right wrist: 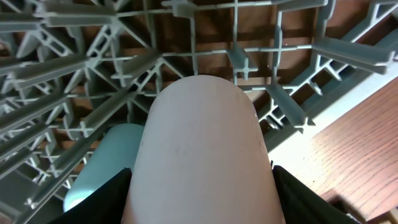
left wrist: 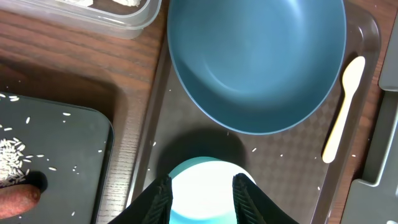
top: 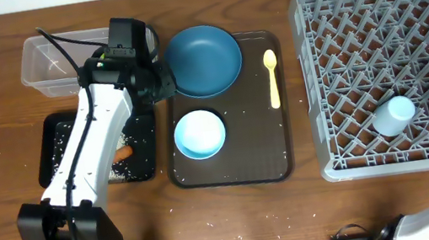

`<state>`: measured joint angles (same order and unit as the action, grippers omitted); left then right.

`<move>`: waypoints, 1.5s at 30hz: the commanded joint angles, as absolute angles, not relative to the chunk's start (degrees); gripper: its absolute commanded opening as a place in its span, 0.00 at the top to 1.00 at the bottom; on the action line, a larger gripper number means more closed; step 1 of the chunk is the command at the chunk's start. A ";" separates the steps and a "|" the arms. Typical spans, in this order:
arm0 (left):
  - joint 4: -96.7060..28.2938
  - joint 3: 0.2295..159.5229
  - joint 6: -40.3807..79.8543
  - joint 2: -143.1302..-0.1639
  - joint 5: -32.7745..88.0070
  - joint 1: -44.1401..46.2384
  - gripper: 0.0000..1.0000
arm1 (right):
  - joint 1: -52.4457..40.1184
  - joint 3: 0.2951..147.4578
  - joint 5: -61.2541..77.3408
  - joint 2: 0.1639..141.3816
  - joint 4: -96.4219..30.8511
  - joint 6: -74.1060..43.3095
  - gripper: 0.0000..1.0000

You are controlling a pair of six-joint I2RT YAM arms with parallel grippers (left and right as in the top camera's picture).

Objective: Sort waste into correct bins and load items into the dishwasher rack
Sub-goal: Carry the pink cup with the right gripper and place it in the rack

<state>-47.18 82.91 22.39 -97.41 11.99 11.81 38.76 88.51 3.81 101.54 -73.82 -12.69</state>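
Pink cup (right wrist: 199, 137) — light, stiff, slick, we judge — pinched across its sides by right gripper (right wrist: 200, 180); left gripper (left wrist: 202, 183) part open beside blue plate's left edge.

The pinkish cup (right wrist: 199, 155) is clamped between my right fingers (right wrist: 305, 202), upside down over the grey dishwasher rack (top: 353, 22), just beside the light-blue cup (top: 393, 115) lying in it. The dark-blue plate (top: 203, 59), white bowl (top: 200, 134) (upright, empty) and yellow spoon (top: 271, 77) sit left of the rack. The carrot stick (top: 122, 153) and rice (left wrist: 9, 155) lie in the black tray (top: 48, 136).
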 commanded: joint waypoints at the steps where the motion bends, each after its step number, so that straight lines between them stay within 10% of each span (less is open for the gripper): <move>1: -47.57 82.61 21.45 -98.06 11.27 11.99 0.65 | 38.94 88.71 2.33 101.95 -73.14 -14.33 0.58; 45: -47.97 82.61 21.45 -98.06 11.27 11.99 0.65 | 37.85 88.33 7.92 101.91 -76.05 -12.03 0.60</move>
